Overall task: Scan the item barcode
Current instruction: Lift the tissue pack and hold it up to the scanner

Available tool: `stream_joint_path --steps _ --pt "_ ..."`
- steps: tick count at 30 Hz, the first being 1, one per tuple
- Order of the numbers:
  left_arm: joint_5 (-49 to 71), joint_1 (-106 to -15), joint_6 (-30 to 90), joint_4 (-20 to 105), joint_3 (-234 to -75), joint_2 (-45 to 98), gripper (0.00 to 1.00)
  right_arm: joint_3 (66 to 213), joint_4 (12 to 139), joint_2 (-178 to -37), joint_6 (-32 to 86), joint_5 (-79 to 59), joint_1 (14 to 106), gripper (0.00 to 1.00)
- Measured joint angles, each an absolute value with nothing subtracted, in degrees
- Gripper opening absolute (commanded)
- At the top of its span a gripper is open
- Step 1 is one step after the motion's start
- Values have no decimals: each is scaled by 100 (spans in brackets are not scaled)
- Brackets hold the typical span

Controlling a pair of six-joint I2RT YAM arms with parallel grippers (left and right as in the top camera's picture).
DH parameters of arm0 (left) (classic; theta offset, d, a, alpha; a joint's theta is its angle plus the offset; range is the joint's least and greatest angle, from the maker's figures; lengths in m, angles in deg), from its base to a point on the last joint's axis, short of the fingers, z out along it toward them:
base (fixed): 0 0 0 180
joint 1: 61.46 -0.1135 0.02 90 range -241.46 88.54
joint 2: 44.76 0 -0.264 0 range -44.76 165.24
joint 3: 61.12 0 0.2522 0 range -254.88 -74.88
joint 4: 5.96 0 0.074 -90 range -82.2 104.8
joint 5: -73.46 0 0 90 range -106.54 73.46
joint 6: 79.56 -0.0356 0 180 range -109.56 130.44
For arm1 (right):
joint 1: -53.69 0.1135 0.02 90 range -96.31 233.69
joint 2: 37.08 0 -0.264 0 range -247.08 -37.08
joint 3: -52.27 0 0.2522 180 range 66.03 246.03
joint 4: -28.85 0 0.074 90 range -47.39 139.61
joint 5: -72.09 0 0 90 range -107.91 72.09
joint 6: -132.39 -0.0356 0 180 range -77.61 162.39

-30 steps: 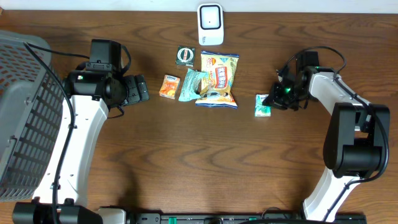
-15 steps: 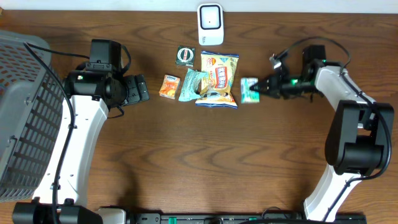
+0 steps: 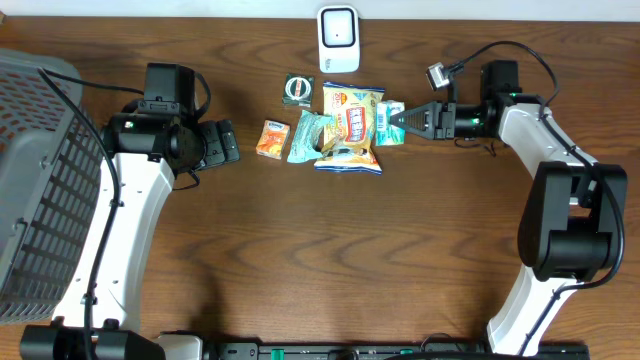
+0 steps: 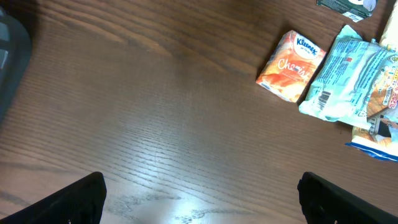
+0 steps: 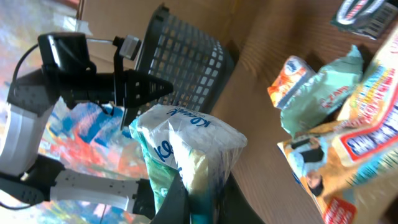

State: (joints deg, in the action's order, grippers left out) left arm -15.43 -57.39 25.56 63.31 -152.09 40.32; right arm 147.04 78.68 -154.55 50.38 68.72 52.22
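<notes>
My right gripper [image 3: 406, 122] is shut on a green and white tissue pack [image 3: 390, 122], held in the air sideways at the right edge of the yellow chips bag [image 3: 350, 128]. The right wrist view shows the same pack [image 5: 186, 146] pinched at its bottom end by the right gripper [image 5: 199, 202]. The white barcode scanner [image 3: 338, 38] stands at the back edge of the table, up and left of the held pack. My left gripper [image 3: 225, 143] hovers open over bare wood left of the items, its dark fingertips [image 4: 74, 199] wide apart with nothing between them.
An orange Kleenex pack [image 3: 271, 139], a teal packet [image 3: 310, 136] and a small dark packet [image 3: 298, 89] lie beside the chips bag. A grey mesh basket [image 3: 40, 180] stands at the far left. Both small packs, orange [image 4: 292, 65] and teal [image 4: 345, 78], show in the left wrist view.
My right gripper has lifted the green tissue pack off the table at the right and carried it left and toward the back, turning it sideways. The left arm has stayed still.
</notes>
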Motion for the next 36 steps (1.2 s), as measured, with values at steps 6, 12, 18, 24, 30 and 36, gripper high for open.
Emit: stream_joint_path --steps 6,12,18,24,30,36 --pt "-1543 -5739 2556 6333 -15209 4032 97 14704 7792 -15455 5040 6933 5254 1" --pt "-1543 -5739 2556 6333 -15209 4032 98 14704 7792 -15455 5038 6872 5254 1" --pt "-1543 -5739 2556 6333 -15209 4032 98 14709 7895 -15455 4588 5749 5254 1" --pt "-1543 -5739 2556 6333 -15209 4032 98 14879 8723 -15444 4288 3382 5233 1" --pt "-1543 -5739 2556 6331 -15209 4032 98 15598 9263 -15234 4253 1032 5278 1" --pt "-1543 -5739 2556 6333 -15209 4032 98 15967 8023 -15011 4861 -854 6008 1"
